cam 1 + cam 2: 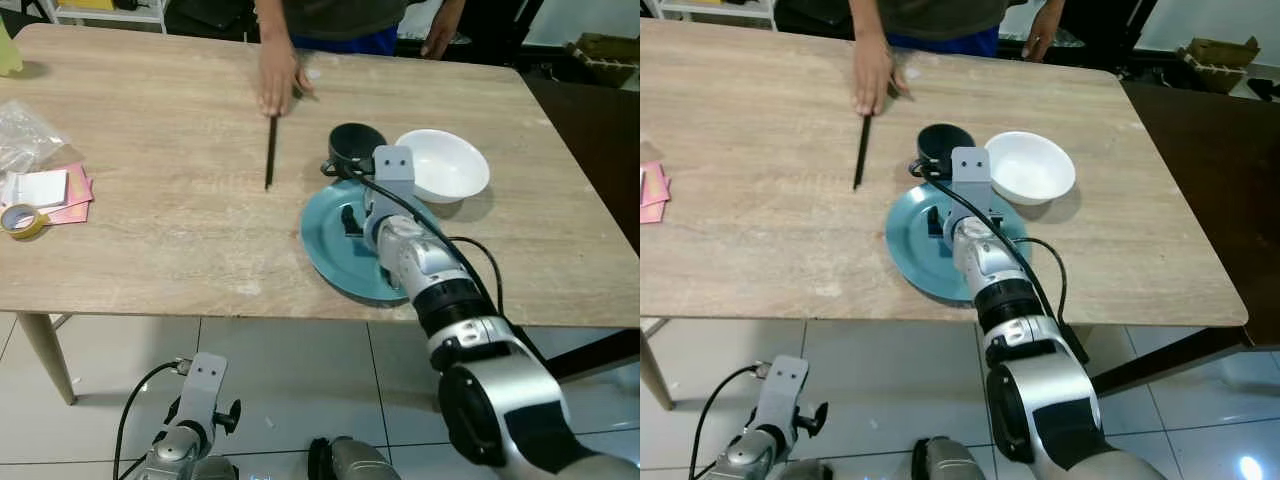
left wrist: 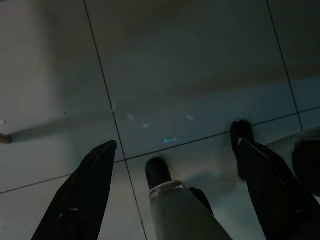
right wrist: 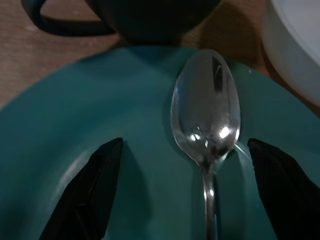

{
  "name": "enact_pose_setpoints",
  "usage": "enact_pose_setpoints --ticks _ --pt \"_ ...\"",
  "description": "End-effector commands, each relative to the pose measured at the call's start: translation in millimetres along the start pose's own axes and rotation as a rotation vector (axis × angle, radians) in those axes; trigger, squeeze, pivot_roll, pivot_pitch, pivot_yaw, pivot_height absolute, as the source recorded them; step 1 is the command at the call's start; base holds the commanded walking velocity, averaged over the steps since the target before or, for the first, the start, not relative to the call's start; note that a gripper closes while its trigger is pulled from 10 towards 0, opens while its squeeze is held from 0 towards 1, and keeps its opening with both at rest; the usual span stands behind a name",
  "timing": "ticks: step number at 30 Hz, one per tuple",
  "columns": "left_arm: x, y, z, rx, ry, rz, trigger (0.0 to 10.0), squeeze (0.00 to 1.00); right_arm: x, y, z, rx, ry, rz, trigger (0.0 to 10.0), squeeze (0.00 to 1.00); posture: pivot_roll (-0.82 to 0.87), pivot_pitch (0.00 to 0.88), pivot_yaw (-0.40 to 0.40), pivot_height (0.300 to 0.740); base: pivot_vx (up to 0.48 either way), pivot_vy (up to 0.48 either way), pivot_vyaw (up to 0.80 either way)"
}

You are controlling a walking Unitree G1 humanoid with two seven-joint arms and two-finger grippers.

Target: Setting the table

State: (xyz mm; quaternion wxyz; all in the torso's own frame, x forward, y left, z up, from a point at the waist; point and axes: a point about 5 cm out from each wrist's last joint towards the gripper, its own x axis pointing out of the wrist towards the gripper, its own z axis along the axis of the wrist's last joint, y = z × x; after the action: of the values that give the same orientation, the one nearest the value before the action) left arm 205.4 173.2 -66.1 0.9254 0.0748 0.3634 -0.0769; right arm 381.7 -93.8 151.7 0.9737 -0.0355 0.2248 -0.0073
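Your right tool [image 3: 185, 192] hung spread wide over the spoon [image 3: 206, 120], which lay between its fingers on the teal plate [image 3: 75, 110], handle running toward the wrist.

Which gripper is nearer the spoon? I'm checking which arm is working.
Right. The right gripper hovers open over the teal plate, its fingers either side of the spoon. The left gripper hangs open over the floor, below the table.

spoon [image 3: 206, 125] on plate [image 1: 330, 240], mug [image 1: 355, 145] apparently just behind, bowl [image 1: 445, 165] right
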Motion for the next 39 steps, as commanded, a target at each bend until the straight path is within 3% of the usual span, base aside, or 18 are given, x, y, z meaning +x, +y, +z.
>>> enact_pose_setpoints --ticks 1,10,13,21,22,23,25,26,28,31,33,39 --pt "-1.4 -3.3 -4.8 0.003 0.012 -0.012 10.0 0.0 0.4 -7.4 -22.4 -0.026 0.097 -0.041 10.0 0.0 0.08 0.106 -0.062 0.74 0.0 0.0 0.0" --pt "-1.2 -4.6 -4.5 0.008 0.012 -0.018 10.0 0.0 -16.2 -10.1 -27.0 0.035 0.136 -0.054 10.0 0.0 0.08 0.104 -0.061 0.74 0.0 0.0 0.0" --pt "-1.2 -3.7 -4.5 0.011 0.013 -0.019 10.0 0.0 -22.2 -9.1 -36.1 0.123 0.185 -0.013 10.0 0.0 0.08 0.099 -0.059 0.74 0.0 0.0 0.0" --pt "-0.7 -2.7 -3.1 0.017 0.012 -0.019 10.0 0.0 -26.5 -6.8 -44.5 0.214 0.231 0.038 10.0 0.0 0.08 0.094 -0.059 0.74 0.0 0.0 0.0" --pt "-0.7 -2.5 -3.1 0.017 0.012 -0.019 10.0 0.0 -28.1 -6.0 -45.5 0.234 0.241 0.054 9.2 0.0 0.08 0.093 -0.059 0.74 0.0 0.0 0.0" --pt "-0.7 -2.5 -3.0 0.017 0.012 -0.019 10.0 0.0 -27.9 -5.9 -46.0 0.237 0.243 0.059 7.1 0.0 0.08 0.093 -0.059 0.74 0.0 0.0 0.0" --pt "-0.6 -2.7 -3.0 0.018 0.012 -0.019 10.0 0.0 -27.9 -5.8 -46.5 0.241 0.245 0.064 6.5 0.0 0.08 0.093 -0.059 0.74 0.0 0.0 0.0" --pt "-0.6 -2.9 -3.1 0.018 0.012 -0.019 10.0 0.0 -27.9 -5.6 -46.9 0.246 0.247 0.069 4.9 0.0 0.08 0.093 -0.059 0.74 0.0 0.0 0.0" --pt "-0.6 -3.4 -3.5 0.018 0.014 -0.02 10.0 0.0 -27.3 -5.1 -47.0 0.262 0.249 0.081 3.9 0.0 0.08 0.092 -0.058 0.74 0.0 0.0 0.0" --pt "-0.5 -3.5 -3.2 0.018 0.013 -0.02 10.0 0.0 -26.7 -5.0 -46.0 0.266 0.248 0.085 3.4 0.0 0.08 0.094 -0.059 0.74 0.0 0.0 0.0" --pt "-0.5 -3.5 -2.9 0.016 0.012 -0.019 10.0 0.0 -26.8 -4.9 -44.8 0.266 0.246 0.09 1.9 0.0 0.08 0.094 -0.059 0.74 0.0 0.0 0.0" --pt "-0.7 -2.3 -3.3 0.015 0.013 -0.015 10.0 0.0 -27.6 -4.5 -44.7 0.266 0.253 0.105 0.4 0.0 0.08 0.096 -0.059 0.74 0.0 0.0 0.0"
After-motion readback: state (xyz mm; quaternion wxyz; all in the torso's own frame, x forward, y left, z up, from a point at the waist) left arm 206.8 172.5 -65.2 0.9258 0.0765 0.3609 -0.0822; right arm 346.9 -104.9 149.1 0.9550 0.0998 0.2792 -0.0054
